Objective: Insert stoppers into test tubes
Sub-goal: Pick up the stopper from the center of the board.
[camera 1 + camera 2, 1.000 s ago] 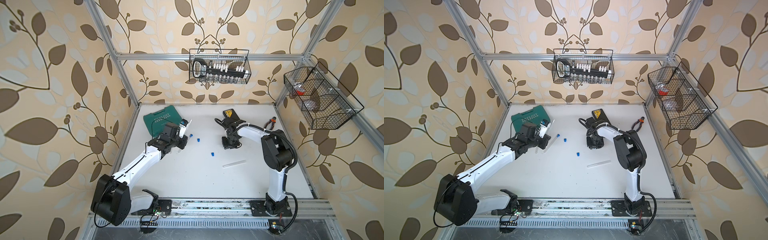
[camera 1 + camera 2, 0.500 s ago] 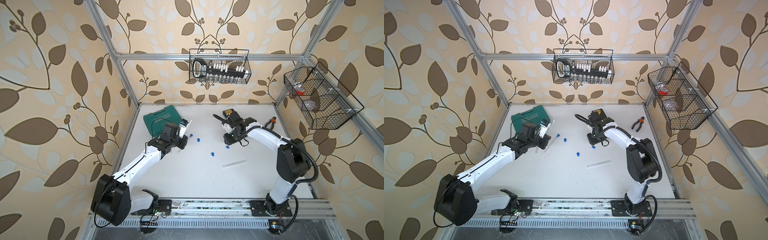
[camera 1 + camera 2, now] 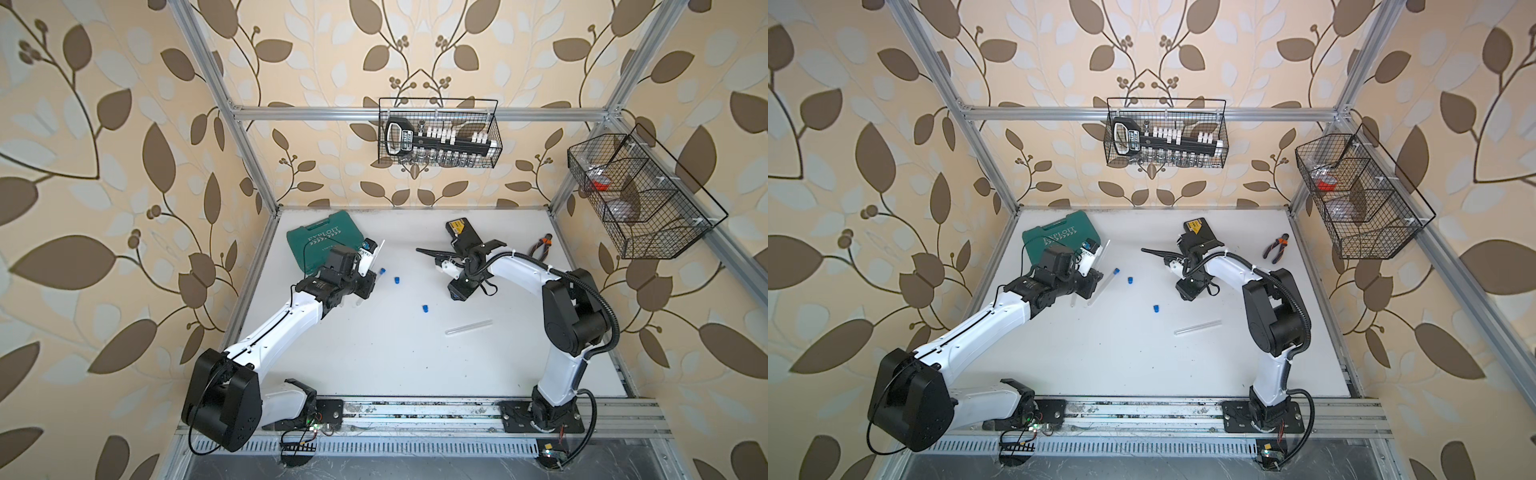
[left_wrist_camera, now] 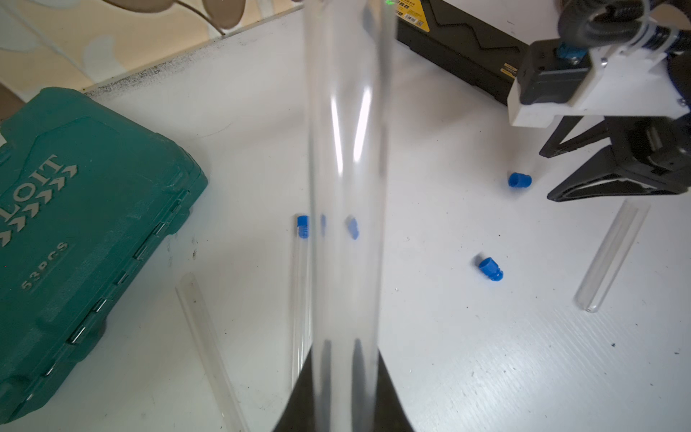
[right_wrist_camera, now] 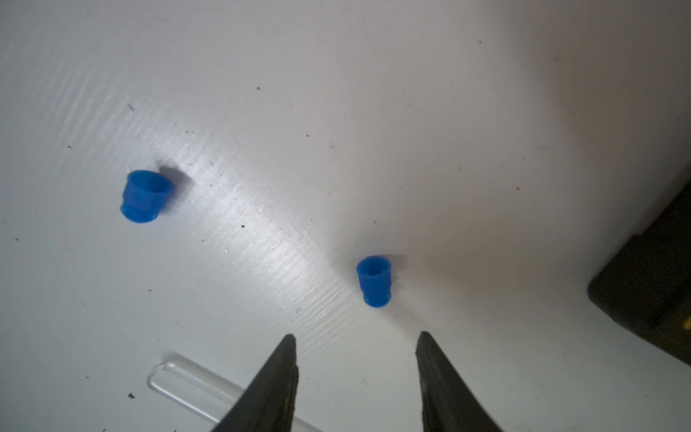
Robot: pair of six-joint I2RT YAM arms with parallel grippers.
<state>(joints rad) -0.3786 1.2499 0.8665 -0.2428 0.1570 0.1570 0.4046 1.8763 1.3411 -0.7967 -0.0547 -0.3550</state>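
A stopper (image 5: 374,280) lies on the surface (image 5: 448,112) just ahead of our right tool (image 5: 356,336), in line with the gap between its parted jaws; our left tool (image 4: 342,374) clamps a test tube (image 4: 346,168).

from the left wrist camera the held tube (image 4: 346,187) is a streaky blur. it runs out of the picture, so its mouth is out of sight, and it smears a loose stopper (image 4: 353,228) lying behind it. of the left gripper (image 4: 346,377) only a dark wedge shows at the picture's edge. the green case (image 4: 74,224) is cut off, half its lettering gone. in the right wrist view the right gripper (image 5: 356,334) shows just its two tips, one covering part of a bare tube (image 5: 187,385), and a black box (image 5: 650,295) is clipped to a corner. in both top views those tips sit buried under the wrist. what's in the wall basket (image 3: 436,99) is too small to name.
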